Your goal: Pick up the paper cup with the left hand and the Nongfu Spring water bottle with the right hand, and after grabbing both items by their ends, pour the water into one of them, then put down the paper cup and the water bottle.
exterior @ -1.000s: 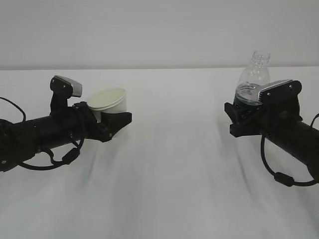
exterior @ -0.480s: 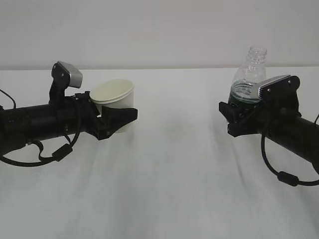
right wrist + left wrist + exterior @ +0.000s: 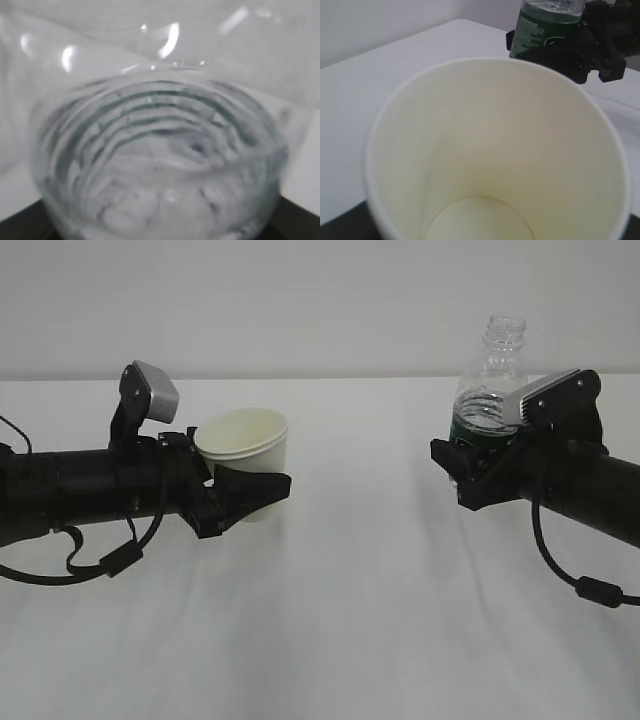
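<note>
One paper cup (image 3: 247, 447) and one Nongfu Spring water bottle (image 3: 487, 390), both lifted above the white table (image 3: 360, 620). The left hand (image 3: 245, 495), arm level and reaching rightward, clasps the cup's base, mouth up. The right hand (image 3: 462, 475), arm reaching leftward, grips the bottle's lower end, neck upright and uncapped.
</note>
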Controlling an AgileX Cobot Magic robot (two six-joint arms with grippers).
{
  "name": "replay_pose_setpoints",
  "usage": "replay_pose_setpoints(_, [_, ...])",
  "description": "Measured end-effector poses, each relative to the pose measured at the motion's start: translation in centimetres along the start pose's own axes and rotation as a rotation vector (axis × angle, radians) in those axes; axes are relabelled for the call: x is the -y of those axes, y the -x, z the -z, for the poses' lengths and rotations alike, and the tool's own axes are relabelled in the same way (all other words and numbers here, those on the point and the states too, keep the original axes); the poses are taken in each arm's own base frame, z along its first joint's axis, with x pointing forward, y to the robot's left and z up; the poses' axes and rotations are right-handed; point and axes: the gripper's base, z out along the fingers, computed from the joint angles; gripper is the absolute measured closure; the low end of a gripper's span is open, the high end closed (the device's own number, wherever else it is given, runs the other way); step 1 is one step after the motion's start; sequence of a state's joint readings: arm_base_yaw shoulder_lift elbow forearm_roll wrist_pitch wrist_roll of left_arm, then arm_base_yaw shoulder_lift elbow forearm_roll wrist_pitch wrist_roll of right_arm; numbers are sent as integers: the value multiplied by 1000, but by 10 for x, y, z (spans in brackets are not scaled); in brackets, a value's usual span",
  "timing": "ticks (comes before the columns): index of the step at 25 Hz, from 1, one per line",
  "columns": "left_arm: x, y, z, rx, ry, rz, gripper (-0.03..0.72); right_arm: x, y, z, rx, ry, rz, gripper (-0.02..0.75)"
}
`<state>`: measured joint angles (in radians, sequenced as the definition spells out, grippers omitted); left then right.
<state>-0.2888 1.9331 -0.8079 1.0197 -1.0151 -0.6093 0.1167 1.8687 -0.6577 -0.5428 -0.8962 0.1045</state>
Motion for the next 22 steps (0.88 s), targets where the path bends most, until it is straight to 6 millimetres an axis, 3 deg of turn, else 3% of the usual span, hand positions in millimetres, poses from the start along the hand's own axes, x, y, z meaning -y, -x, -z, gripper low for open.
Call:
replay_pose_setpoints(6, [8, -4, -7, -44, -11, -19, 200, -3, 8, 4, 1, 33, 17, 246])
replay_pose_setpoints(17, [18, -11, -17, -62, -47, -13, 200, -9, 5, 5, -43, 101, 10, 246])
replay_pose_setpoints(22, [18, -15, -19, -42, -59, 3, 200, -9, 15, 10, -32, 107, 29, 246])
